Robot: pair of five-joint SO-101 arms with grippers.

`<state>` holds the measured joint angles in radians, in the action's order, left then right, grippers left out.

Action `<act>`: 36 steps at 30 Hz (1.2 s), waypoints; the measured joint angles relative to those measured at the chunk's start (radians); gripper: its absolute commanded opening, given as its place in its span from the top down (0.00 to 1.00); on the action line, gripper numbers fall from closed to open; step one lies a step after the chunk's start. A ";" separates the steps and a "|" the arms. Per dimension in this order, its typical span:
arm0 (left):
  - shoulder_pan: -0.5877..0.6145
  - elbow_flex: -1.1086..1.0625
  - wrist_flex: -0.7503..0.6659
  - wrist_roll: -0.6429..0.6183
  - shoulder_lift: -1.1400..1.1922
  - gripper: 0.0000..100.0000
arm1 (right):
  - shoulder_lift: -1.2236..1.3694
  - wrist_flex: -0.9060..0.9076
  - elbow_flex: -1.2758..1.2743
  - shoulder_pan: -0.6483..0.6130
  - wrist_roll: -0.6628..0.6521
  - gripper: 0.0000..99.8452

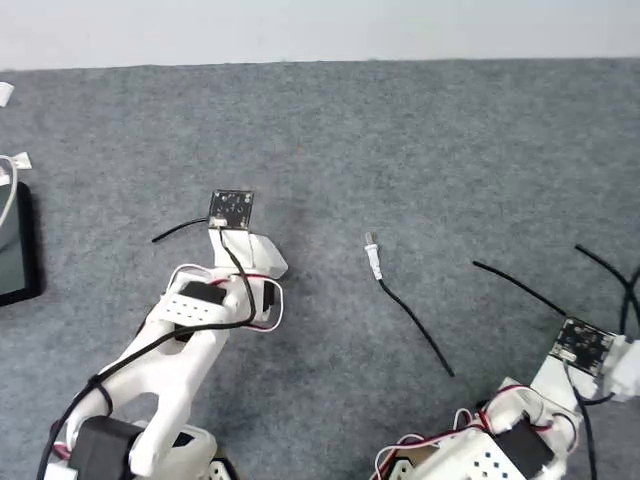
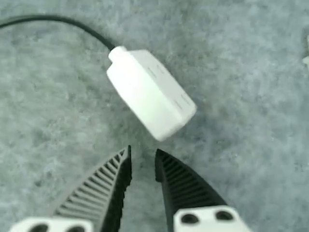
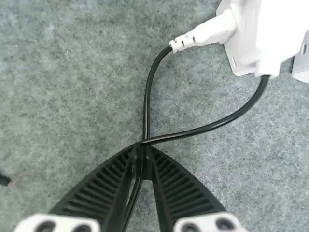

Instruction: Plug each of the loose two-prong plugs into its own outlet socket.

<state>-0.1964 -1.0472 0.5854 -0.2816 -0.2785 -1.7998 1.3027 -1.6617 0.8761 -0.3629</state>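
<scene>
One bench (image 1: 330, 130): covered in grey carpet.
Left jaws: parted narrowly, nothing held; white outlet socket (image 2: 152, 94) lies just beyond them.
Right jaws: closed on black cord (image 3: 147, 106) of seated plug (image 3: 207, 31) in second socket (image 3: 270, 29).
Loose plug (image 1: 373, 256): laid between arms.

No readable text, white outlet socket (image 2: 150, 94) without legible print, no numbers or signs
</scene>
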 measured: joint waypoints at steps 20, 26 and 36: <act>-0.071 0.109 0.212 -0.080 -0.358 0.99 | 0.000 0.000 0.000 0.000 0.000 0.99; -0.078 0.295 0.213 -0.089 -0.086 0.99 | 0.000 0.000 0.000 0.000 0.000 0.99; -0.031 0.450 0.212 -0.095 0.302 0.99 | 0.000 0.000 0.000 0.000 0.000 0.99</act>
<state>-0.2271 -0.5976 0.7971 -0.3767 0.0238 -1.7998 1.3027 -1.6617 0.8761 -0.3629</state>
